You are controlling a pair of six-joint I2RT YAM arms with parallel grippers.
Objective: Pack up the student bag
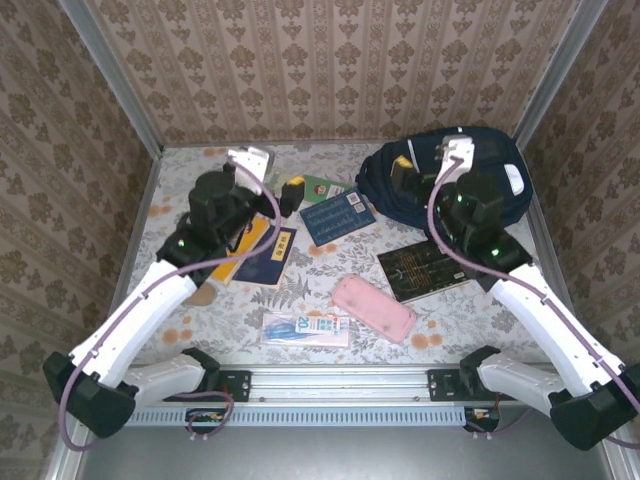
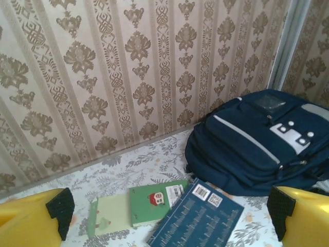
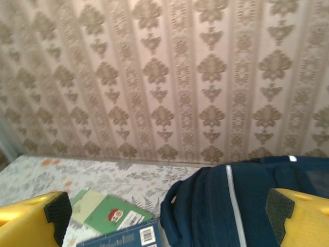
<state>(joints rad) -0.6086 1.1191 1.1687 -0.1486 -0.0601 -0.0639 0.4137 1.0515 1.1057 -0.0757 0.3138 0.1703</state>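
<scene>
The student bag [image 1: 385, 190] is a navy backpack with white stripes, lying at the back right of the table; it appears too in the left wrist view [image 2: 247, 144] and the right wrist view [image 3: 231, 206]. My right gripper [image 1: 415, 172] hovers over the bag's left part, open, with nothing between its yellow fingers [image 3: 31, 224]. My left gripper [image 1: 280, 188] hangs open and empty above the table left of a green book [image 1: 322, 187] and a blue book [image 1: 338, 217]. Both books lie ahead of its fingers [image 2: 303, 216].
On the flowered cloth lie a dark notebook with a yellow band [image 1: 262, 255], a black book [image 1: 425, 268], a pink pencil case [image 1: 373, 308] and a white-and-blue packet [image 1: 306, 327]. Patterned walls close the back and sides.
</scene>
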